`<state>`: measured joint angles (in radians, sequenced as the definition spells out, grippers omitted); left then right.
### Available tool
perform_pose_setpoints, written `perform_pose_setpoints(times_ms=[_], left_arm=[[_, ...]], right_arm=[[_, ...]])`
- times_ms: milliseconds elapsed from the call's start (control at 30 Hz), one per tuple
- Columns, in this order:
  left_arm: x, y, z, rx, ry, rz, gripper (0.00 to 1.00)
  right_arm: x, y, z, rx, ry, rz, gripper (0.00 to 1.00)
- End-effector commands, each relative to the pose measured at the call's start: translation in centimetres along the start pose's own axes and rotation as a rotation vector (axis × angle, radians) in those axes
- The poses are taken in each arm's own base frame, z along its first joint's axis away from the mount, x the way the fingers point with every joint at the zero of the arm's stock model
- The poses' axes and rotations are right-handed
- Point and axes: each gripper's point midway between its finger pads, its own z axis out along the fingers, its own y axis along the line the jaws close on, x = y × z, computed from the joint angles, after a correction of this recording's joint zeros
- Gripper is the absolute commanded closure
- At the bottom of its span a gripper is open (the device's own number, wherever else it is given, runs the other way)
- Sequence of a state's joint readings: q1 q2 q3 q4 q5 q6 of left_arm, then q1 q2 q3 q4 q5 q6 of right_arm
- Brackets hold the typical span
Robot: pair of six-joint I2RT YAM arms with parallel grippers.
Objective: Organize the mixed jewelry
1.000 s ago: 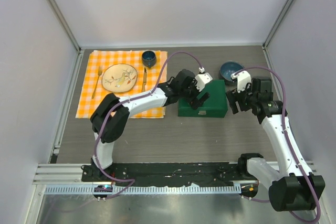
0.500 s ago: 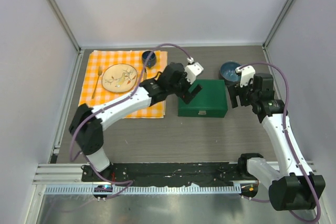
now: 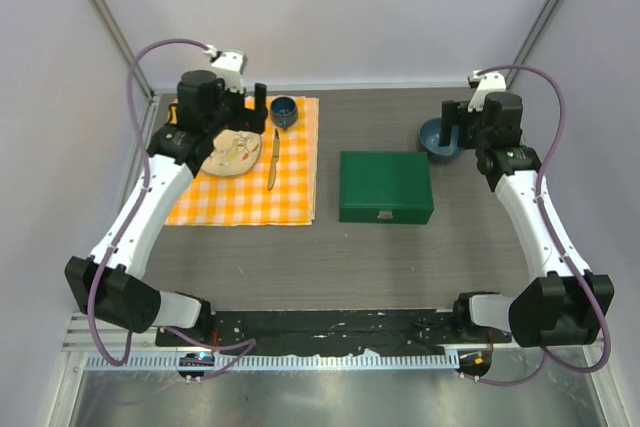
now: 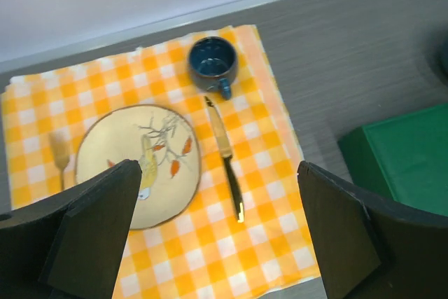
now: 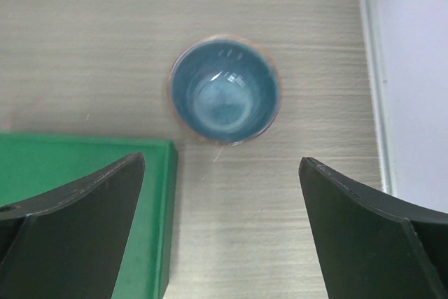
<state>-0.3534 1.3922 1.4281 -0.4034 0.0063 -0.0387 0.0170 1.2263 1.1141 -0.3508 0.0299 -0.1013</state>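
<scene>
Table (image 3: 380, 267): one, grey, with a fine wood-grain surface.

Box (image 3: 386, 187): one, nearest item, at mid-table. Rectangular, dark green, matte, lid down, with one small fitting at the middle of its near face.

Mixed jewelry: no piece can be made out in any view, so its location cannot be told.

Cloth (image 3: 245, 197): one, left of the box. Woven, in orange-and-white check, lying flat with layered edges. It carries four counted items:
- Knife (image 4: 225, 155): one, slim, gold-coloured metal, lying lengthwise to the right of the plate.
- Plate (image 4: 140, 166): one, round, cream, with a painted twig and orange leaves.
- Fork (image 4: 59, 153): one, gold-coloured, just left of the plate. It is blurred.
- Mug (image 4: 213, 64): one, at the far edge. Round, dark blue glaze, one small handle.

Bowl (image 5: 224, 89): one, just beyond the box's far right corner. Round, glossy blue inside, with a brownish rim.

Left pincer (image 4: 218, 169): above the plate and knife. Its two flat black fingers are spread wide, with nothing between them.

Right pincer (image 5: 222, 161): above the bowl, also spread wide and holding nothing.
</scene>
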Motion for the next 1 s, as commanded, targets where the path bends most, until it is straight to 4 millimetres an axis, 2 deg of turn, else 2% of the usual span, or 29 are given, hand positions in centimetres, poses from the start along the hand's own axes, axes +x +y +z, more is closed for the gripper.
perform_pose_setpoints(times_ms=[0, 33, 67, 167, 367, 567, 767, 967], left_arm=[[-2.0, 4.2, -4.0, -0.061, -0.056, -0.084, 0.0], [-2.1, 4.7, -4.3, -0.05, -0.06, -0.099, 0.0], [-2.1, 6.2, -4.5, -0.079, -0.07, -0.128, 0.0], [-2.3, 7.8, -5.0, -0.102, -0.089, -0.164, 0.0], [-2.1, 9.0, -4.5, -0.131, -0.118, -0.181, 0.0], [-1.8, 9.2, -3.8, -0.129, -0.127, -0.207, 0.0], [-1.5, 9.0, -3.3, -0.111, -0.132, -0.222, 0.0], [-1.4, 8.7, -3.0, -0.097, -0.132, -0.229, 0.0]], right_arm=[[-7.6, -3.7, -0.6, 0.199, -0.194, 0.095, 0.01], [-8.2, -4.0, -0.8, 0.214, -0.207, 0.098, 0.01], [-9.2, -4.2, -1.2, 0.217, -0.229, 0.102, 0.01], [-11.2, -3.4, -2.1, 0.166, -0.29, 0.098, 0.01], [-14.0, -2.8, -3.7, 0.117, -0.366, 0.113, 0.0], [-15.1, -2.3, -3.7, 0.087, -0.375, 0.119, 0.01], [-15.0, -1.8, -3.5, 0.057, -0.36, 0.115, 0.0], [-14.8, -1.3, -4.0, 0.031, -0.37, 0.112, 0.0]])
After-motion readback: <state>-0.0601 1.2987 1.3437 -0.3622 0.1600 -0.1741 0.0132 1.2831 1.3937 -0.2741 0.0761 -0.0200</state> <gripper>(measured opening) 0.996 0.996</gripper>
